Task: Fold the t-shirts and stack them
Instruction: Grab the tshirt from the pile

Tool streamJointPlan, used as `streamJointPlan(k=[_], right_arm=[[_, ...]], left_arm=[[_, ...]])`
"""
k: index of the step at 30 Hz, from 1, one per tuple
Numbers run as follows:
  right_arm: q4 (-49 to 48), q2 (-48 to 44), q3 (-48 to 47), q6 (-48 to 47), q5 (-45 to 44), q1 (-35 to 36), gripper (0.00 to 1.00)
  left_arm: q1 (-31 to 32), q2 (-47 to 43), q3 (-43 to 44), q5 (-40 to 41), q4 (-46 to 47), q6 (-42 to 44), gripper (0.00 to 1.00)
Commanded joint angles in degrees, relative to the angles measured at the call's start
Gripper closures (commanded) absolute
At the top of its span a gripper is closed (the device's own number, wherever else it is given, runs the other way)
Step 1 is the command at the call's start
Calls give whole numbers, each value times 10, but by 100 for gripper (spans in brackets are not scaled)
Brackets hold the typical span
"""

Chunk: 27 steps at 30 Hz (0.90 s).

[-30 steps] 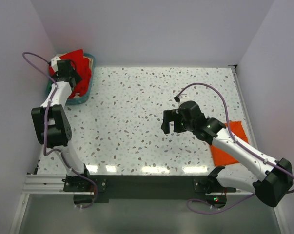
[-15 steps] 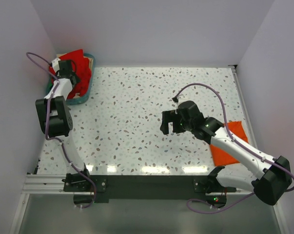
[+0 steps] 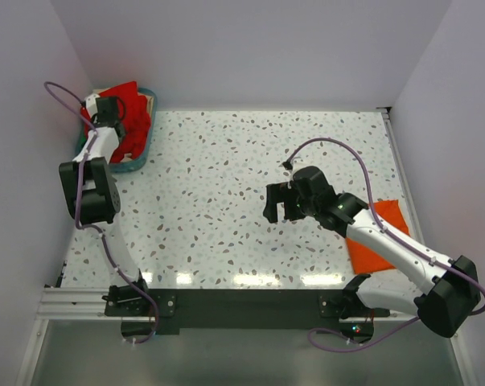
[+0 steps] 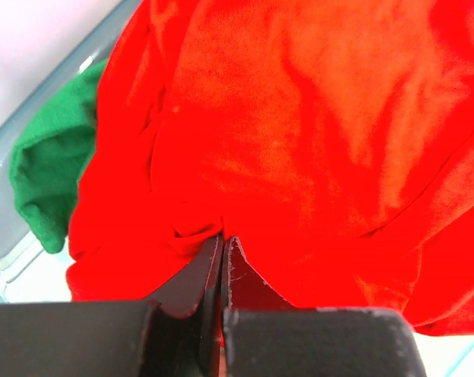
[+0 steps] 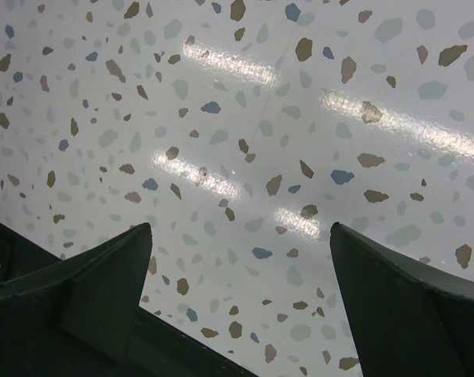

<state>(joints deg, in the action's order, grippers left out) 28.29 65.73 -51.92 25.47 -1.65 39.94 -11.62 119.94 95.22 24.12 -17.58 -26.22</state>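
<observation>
Though the left tool (image 4: 223, 247) looks pinched on the red t-shirt (image 4: 299, 141) beside the green t-shirt (image 4: 52, 173), the right tool (image 5: 240, 229) gapes empty.

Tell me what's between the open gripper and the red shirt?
Top view: only bare table and the basket rim lie between right gripper and red shirt.

Soft, matt red cloth shirt (image 4: 299, 141); glossy, smooth speckled table (image 5: 244, 118); smooth teal plastic basket (image 3: 128, 167).

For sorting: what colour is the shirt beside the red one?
Green shirt, best in left wrist view.
</observation>
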Motion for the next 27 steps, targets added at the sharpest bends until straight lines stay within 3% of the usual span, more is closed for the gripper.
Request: streamJointPlan(k=[1,9,15,27], right_arm=[[-10,3,0,-8,13,-1,1],[-10,-3,-19,-11,-3,-1,1],[-13,-8,-43,-10,-10,0,1],[-19,-32,-98,-3,-21,-1,1]], left_arm=[[-6,-44,32,8,5,18,100],[-6,-155,56,-65,1,35,100],[8,-259,67,-166,5,41,100],[144,-458,59,-269,27,49,100]])
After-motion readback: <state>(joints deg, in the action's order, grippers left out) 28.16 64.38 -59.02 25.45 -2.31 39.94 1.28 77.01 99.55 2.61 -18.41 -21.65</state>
